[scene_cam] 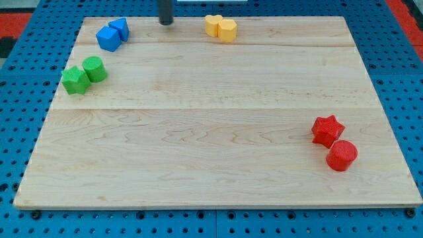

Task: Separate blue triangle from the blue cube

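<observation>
The blue cube (108,38) sits near the board's top left corner. The blue triangle (120,28) touches it on its upper right side. My tip (165,23) is at the view's top edge of the board, to the right of the blue triangle with a gap between them. It touches no block.
Two yellow blocks (221,28) touch each other at the top centre, right of my tip. A green star (75,80) and green cylinder (95,69) sit together at the left. A red star (327,129) and red cylinder (342,155) sit at the lower right. The wooden board (211,132) lies on a blue pegboard.
</observation>
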Tool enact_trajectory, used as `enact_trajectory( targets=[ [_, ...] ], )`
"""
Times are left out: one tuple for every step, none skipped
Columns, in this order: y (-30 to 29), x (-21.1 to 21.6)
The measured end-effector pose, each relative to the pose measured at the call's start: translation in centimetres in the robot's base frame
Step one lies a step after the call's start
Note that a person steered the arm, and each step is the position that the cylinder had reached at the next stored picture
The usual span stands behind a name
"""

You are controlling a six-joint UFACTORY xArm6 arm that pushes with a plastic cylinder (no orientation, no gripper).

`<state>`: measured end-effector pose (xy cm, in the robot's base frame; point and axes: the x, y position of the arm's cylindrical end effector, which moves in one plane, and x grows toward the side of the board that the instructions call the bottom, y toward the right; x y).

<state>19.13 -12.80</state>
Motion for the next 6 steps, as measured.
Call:
enact_trajectory(
  targets=[
    [-2.0, 0.0],
    [-8.6, 1.1],
    [-10.0, 6.3],
    [-2.3, 7.7],
    [-6.2, 6.0],
    [-7.1, 2.9]
  ],
)
